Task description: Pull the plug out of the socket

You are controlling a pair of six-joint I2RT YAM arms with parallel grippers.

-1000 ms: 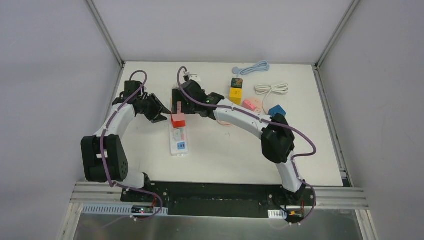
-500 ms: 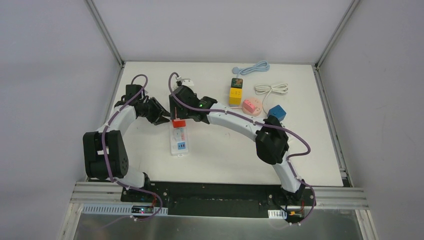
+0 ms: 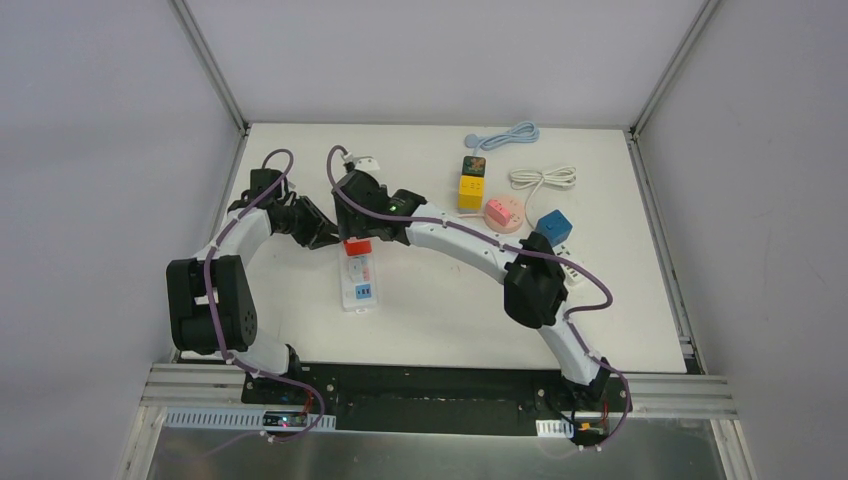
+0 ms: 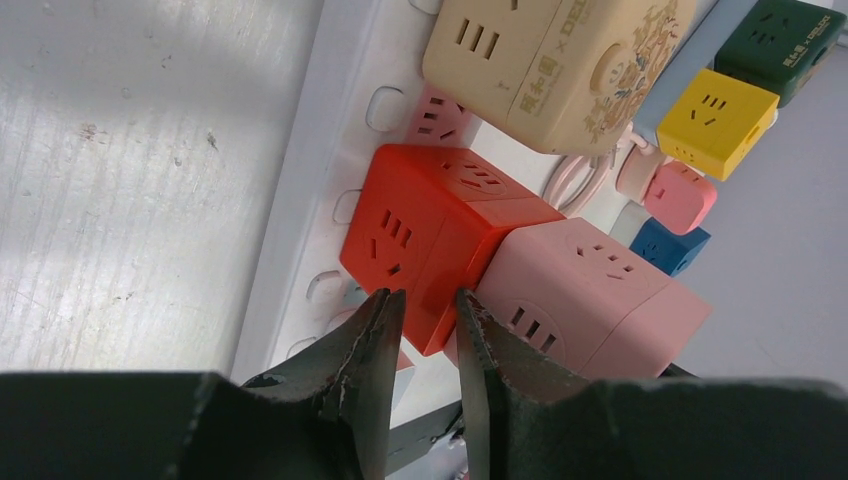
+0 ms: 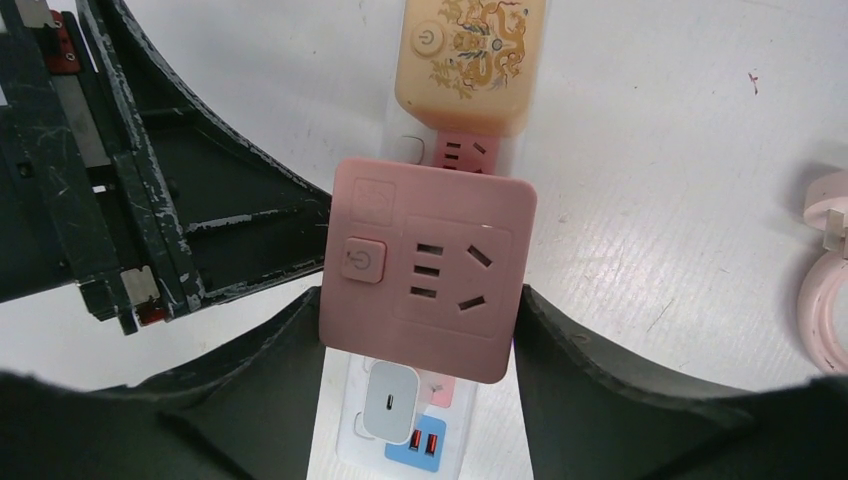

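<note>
— Pink plug [image 5: 428, 268], seated on the red cube on the power strip [image 3: 360, 292]: what had changed?
— Right hand [image 5: 420, 298] had swung over the strip and closed on the plug's sides, poised for extraction. Left hand [image 4: 425, 310] angled down at the strip beside the red cube [image 4: 420, 225], nearly closed; any grip was undeterminable.

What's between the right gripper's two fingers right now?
The pink cube plug sits between the right gripper's fingers, one finger flanking each side; the right wrist view shows it.
</note>
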